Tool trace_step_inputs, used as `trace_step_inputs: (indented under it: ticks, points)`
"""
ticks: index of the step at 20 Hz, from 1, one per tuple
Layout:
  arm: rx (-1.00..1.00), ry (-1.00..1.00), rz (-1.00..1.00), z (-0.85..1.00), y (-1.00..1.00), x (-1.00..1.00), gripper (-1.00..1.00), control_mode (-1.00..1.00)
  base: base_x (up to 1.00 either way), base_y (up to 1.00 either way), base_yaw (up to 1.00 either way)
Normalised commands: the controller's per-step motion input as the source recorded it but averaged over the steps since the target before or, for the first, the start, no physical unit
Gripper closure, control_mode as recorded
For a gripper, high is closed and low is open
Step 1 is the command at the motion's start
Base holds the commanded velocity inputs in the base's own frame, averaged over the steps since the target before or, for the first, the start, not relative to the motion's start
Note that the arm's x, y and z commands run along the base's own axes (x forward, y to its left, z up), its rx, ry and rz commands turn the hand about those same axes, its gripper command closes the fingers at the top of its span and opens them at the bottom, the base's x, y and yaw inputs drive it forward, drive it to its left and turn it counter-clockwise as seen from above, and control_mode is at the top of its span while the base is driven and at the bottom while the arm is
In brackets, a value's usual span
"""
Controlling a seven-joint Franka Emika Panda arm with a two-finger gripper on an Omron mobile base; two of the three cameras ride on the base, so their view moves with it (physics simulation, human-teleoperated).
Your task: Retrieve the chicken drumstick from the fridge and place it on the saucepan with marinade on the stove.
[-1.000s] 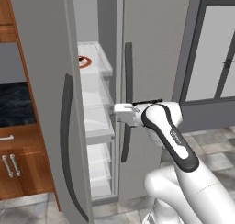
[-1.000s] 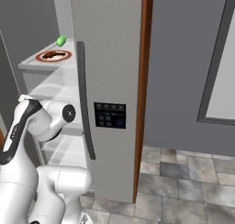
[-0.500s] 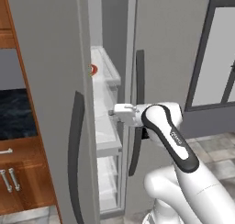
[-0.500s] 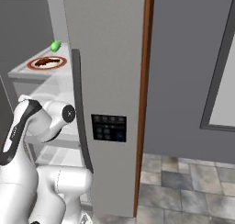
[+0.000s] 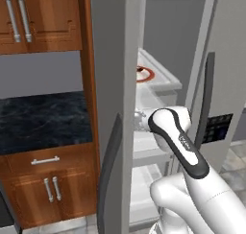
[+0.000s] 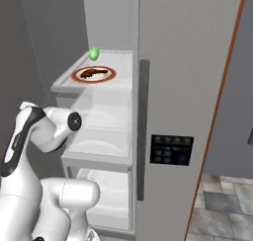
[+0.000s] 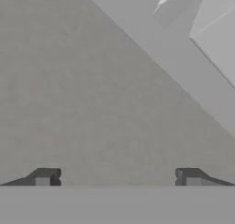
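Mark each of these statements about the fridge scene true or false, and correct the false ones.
1. The chicken drumstick lies on the white red-rimmed plate. True.
2. The gripper is shut on the drumstick. False: its fingertips stand wide apart with nothing between them.
3. A small green item sits on the shelf behind the plate. True.
4. The fridge has both doors closed. False: its shelves are in view.
5. The plate sits on the bottom shelf. False: it is on the top shelf.

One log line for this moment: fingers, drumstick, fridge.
fingers: open, empty | chicken drumstick: on red-rimmed plate, upper shelf | fridge: left door open | green item: behind plate
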Motion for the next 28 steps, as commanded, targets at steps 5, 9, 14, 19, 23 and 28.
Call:
trace_step_inputs:
  ticks: [5,9,14,19,23,28]
  points:
    - [0.0,0.0,0.0,0.0,0.0,0.0,-1.0,1.0,0.32,0.59,-0.08]
    - [0.0,0.0,0.0,0.0,0.0,0.0,-1.0,1.0,0.42,-0.23,-0.07]
    - [0.0,0.0,0.0,0.0,0.0,0.0,-1.0,1.0,0.4,-0.69,-0.13]
    - [0.0,0.0,0.0,0.0,0.0,0.0,-1.0,1.0,0.34,0.0,-0.06]
    - [0.0,0.0,0.0,0.0,0.0,0.0,-1.0,1.0,0.52,0.14,-0.06]
    - [0.0,0.0,0.0,0.0,0.0,0.0,-1.0,1.0,0.81,0.26,-0.08]
